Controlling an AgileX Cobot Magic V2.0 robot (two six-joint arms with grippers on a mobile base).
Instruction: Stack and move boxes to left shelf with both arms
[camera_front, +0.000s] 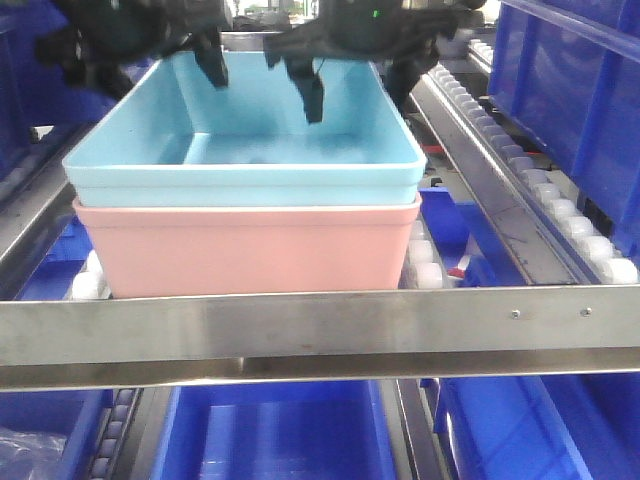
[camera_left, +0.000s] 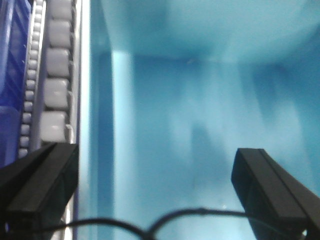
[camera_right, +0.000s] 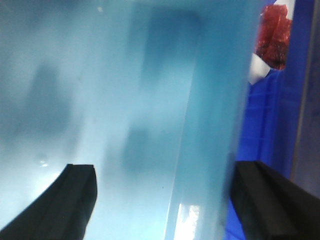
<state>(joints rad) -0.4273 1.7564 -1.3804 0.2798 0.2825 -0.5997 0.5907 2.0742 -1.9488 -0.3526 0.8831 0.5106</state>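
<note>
At frame centre, behind the steel shelf's front rail (camera_front: 320, 322), our matte light blue bin (camera_front: 250, 150) sat nested in the salmon pink bin (camera_front: 250, 250); left gripper (camera_left: 155, 185) and right gripper (camera_right: 162, 197) straddled its walls, fingers apart.

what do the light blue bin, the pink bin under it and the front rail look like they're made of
Light blue bin: looks like matte moulded plastic, even colour, soft rounded rim. Pink bin: likely the same plastic, dull uniform wall. Front rail: seemingly stainless steel, brushed grey sheen with small rivets.
</note>
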